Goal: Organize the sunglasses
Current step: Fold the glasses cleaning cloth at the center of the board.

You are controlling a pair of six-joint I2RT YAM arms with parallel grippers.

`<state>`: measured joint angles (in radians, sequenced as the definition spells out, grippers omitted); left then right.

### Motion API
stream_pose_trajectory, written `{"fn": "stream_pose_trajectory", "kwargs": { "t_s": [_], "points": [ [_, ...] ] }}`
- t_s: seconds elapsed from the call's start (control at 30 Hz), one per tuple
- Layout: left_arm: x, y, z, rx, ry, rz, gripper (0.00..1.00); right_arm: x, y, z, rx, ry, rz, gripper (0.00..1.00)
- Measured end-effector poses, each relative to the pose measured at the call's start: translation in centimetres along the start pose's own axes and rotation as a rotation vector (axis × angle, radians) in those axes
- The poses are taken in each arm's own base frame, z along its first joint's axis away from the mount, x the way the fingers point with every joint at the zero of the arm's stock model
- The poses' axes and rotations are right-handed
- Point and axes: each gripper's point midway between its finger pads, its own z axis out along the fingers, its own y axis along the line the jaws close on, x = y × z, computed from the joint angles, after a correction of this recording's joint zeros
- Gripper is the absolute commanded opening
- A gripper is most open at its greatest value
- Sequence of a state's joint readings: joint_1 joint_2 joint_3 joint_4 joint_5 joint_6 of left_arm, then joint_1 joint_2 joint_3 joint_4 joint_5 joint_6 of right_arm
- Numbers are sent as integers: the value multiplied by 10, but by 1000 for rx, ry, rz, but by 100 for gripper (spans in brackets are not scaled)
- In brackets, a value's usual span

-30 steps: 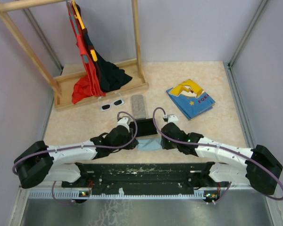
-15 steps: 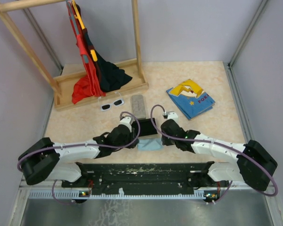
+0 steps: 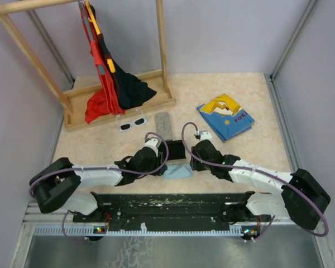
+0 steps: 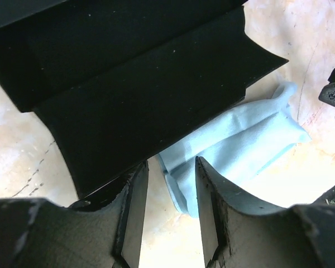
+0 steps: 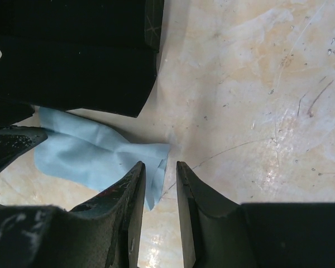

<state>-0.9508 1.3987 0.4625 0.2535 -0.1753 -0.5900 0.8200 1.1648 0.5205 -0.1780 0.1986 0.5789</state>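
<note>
The white-framed sunglasses lie on the table by the wooden rack's base, far from both grippers. The wire-framed pair is out of view. A black case lies between my grippers, with a light-blue cloth just in front of it. My left gripper is open and empty; in the left wrist view the gripper straddles the cloth's left edge below the case. My right gripper is open; in the right wrist view the gripper has the corner of the cloth between its fingers, beside the case.
A grey oblong case lies behind the black case. A wooden rack with red and black clothes stands at the back left. A blue and yellow folded item lies at the back right. Walls close in both sides.
Both arms have reached a little further forward and inward, closing on the black case and the cloth. The white sunglasses and the grey case have not moved.
</note>
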Motion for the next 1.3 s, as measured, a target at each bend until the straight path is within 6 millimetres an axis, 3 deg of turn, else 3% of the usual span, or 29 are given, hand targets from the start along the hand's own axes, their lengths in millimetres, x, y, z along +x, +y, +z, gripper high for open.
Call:
{"fn": "stream_pose_trajectory", "kwargs": {
  "t_s": [0.4,0.87,1.07,1.3],
  "points": [
    [-6,-7,11,-4,12,26,47,-5,2,-3,-18,-17,7,30],
    [2,-14,11,-87,24,113,43,-4,1,-5,-19,-19,7,30],
    [4,-12,12,-129,13,142,30,-2,0,-5,-15,-15,8,30],
    [6,-14,14,-144,4,150,7,-2,-1,-5,-13,-12,7,30]
  ]
}}
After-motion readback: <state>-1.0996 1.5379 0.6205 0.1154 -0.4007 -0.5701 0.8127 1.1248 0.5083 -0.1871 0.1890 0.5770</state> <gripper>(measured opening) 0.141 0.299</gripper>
